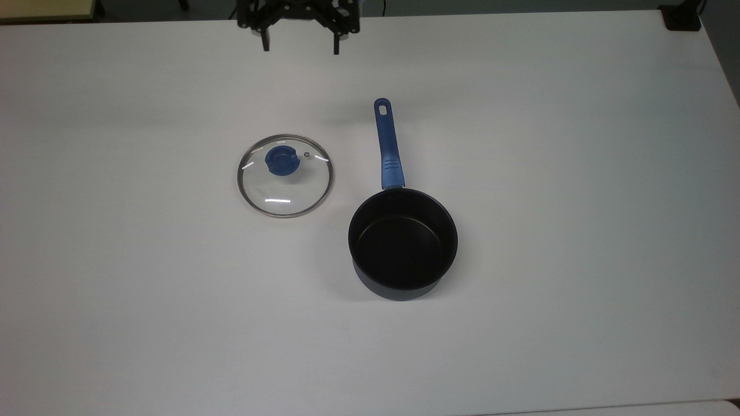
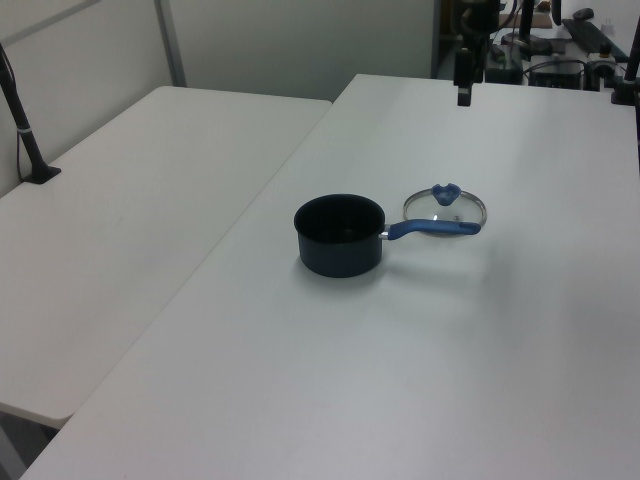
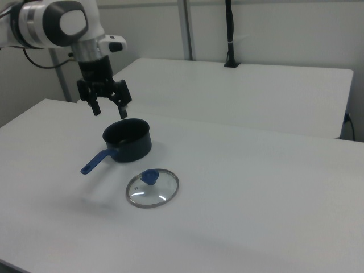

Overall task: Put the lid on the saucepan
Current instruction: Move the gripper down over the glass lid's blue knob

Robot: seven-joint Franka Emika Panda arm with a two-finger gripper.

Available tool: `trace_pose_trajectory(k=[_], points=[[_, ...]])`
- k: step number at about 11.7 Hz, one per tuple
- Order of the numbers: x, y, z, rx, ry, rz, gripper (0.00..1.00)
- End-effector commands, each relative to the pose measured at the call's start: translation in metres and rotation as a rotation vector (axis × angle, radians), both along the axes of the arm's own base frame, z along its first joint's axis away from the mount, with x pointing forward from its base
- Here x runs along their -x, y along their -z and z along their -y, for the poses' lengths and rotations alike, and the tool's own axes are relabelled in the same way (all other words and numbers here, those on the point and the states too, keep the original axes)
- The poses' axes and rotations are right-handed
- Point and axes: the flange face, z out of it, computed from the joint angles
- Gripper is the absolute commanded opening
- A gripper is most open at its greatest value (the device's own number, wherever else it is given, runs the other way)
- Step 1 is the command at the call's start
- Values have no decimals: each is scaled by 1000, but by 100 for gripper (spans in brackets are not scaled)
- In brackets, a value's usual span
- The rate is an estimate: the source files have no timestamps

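The glass lid (image 1: 284, 175) with its blue knob (image 1: 281, 160) lies flat on the white table (image 1: 578, 173), left of the saucepan in the top view; it also shows as lid (image 2: 445, 207) and lid (image 3: 152, 188). The dark saucepan (image 1: 403, 244) stands upright and empty, its blue handle (image 1: 388, 144) pointing to the top view's top; saucepan (image 2: 340, 235), saucepan (image 3: 127, 140). My gripper (image 1: 299, 47) hangs open high above the table's far edge, well apart from both; gripper (image 3: 109, 110), gripper (image 2: 464, 93).
A second white table (image 2: 130, 200) adjoins at the left view's left. A black post (image 3: 230, 34) stands on that other table, and a small black mount (image 1: 682, 17) sits at the top view's upper right corner.
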Motion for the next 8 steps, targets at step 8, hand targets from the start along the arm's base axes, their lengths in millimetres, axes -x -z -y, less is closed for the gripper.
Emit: trace_pose_trajectory(k=[8], points=[[-17, 207, 81, 0, -381, -47, 100]])
